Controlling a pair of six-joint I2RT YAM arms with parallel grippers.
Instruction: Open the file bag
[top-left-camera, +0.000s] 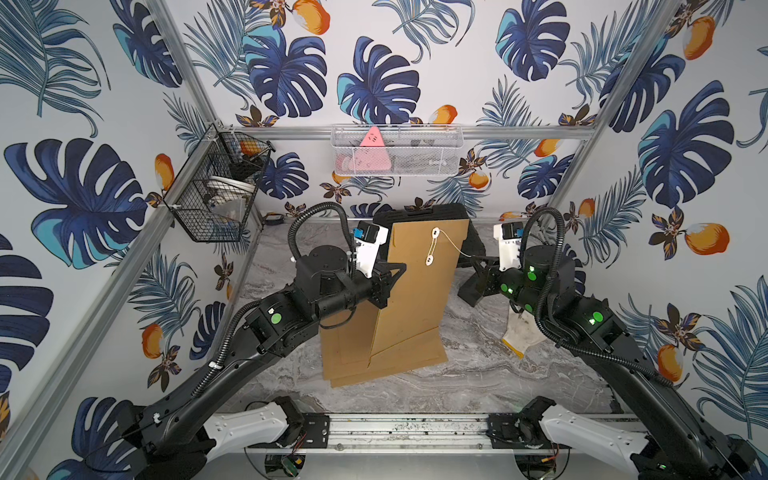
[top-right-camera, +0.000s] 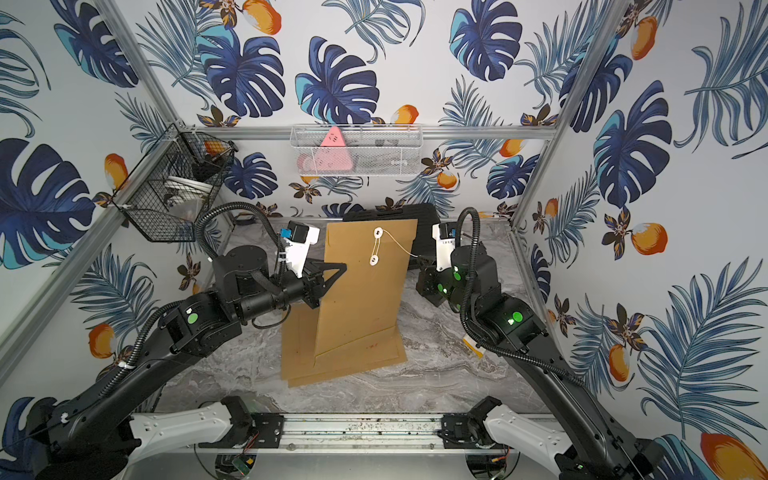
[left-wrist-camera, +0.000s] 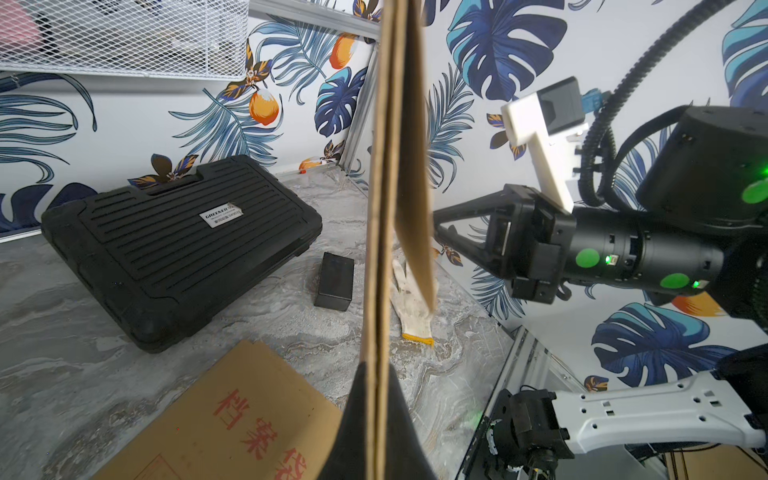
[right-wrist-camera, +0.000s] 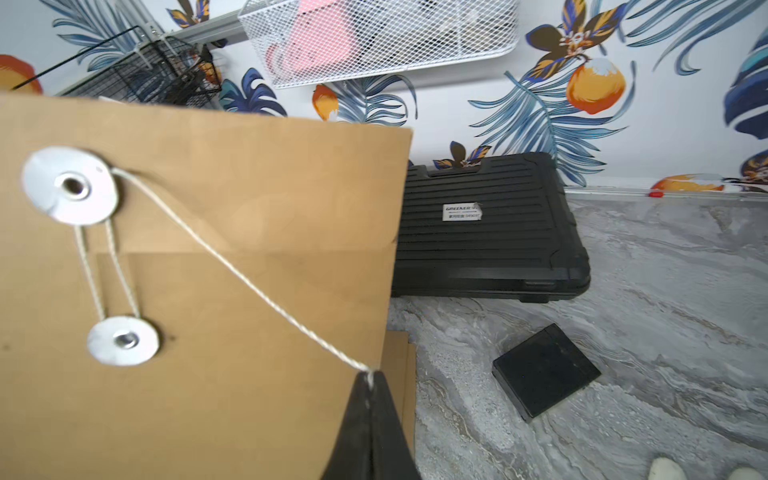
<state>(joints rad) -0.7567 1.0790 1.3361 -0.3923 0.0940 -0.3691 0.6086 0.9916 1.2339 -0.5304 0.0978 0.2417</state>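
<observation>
Between the closed fingers of the left gripper (left-wrist-camera: 376, 368) stands the file bag (top-left-camera: 415, 299), pinched at its edge, upright, hiding part of the black case (right-wrist-camera: 490, 232) beyond it. Right gripper (right-wrist-camera: 370, 380) pinches the string (right-wrist-camera: 249, 282) end; a glove (top-left-camera: 521, 332) lies half hidden beneath that arm.

The left end effector (left-wrist-camera: 376, 374) pinches the upright file bag (left-wrist-camera: 395, 124) edge-on.

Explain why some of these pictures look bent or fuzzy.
Both top views: wide lens splays the frame posts, light even. Right wrist view: near paper disc and right tool soft, black case sharper. Left wrist view: file bag edge blurs close up.
</observation>
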